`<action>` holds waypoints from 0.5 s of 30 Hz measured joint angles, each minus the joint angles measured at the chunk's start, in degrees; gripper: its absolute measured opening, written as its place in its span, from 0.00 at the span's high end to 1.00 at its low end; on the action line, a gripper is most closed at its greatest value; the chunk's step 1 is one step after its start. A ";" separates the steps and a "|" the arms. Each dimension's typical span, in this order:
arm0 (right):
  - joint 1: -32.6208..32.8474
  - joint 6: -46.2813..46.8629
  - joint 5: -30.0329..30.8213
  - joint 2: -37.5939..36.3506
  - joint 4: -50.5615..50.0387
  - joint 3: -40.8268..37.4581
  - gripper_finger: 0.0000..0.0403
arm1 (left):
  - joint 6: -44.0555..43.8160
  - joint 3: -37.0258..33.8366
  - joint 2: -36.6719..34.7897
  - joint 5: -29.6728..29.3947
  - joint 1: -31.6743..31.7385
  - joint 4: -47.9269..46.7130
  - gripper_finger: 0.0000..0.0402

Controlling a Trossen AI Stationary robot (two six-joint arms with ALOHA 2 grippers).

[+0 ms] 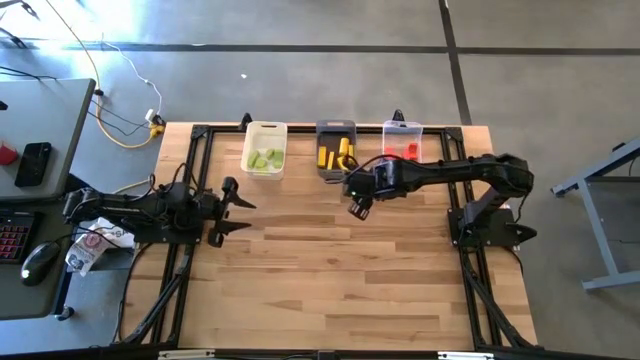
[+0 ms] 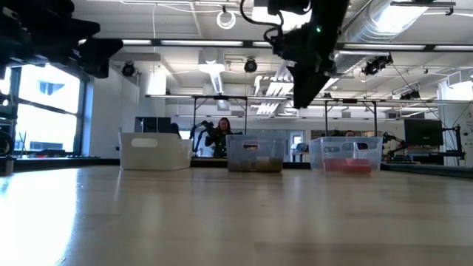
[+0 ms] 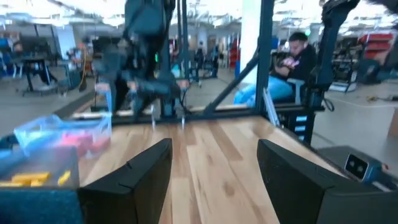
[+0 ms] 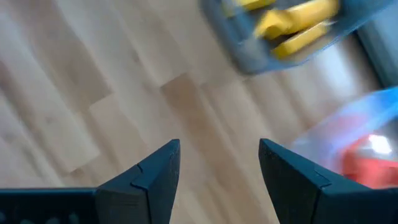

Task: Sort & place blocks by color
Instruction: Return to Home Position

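Blocks, binned along table [image 1: 330,300] 12 o'clock edge: green blocks [image 1: 265,159], white bin [image 1: 266,125]; yellow blocks [image 1: 341,155], dark grey bin [image 1: 335,125]; red blocks [image 1: 404,151], clear bin [image 1: 402,126]. Right gripper [image 1: 358,207]: fingers apart, empty, 6 o'clock of dark grey bin. Left gripper [image 1: 243,209]: apart, empty, 9 o'clock. Homing: retract toward 3 o'clock, above bin rims.

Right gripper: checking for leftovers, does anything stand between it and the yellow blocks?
Nothing visible does: the open right gripper hangs above bare wood before the dark grey bin, yellow blocks uncovered inside. Left gripper idles near the left edge.
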 joint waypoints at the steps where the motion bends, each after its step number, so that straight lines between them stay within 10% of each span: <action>1: -0.09 -0.13 -1.35 -0.89 2.62 -2.35 0.49 | 0.11 0.04 -0.36 0.13 0.00 0.42 0.44; 15: -0.42 4.42 -6.25 -22.44 27.72 -30.94 0.49 | 1.10 0.06 -2.43 -0.68 -0.02 -3.17 0.44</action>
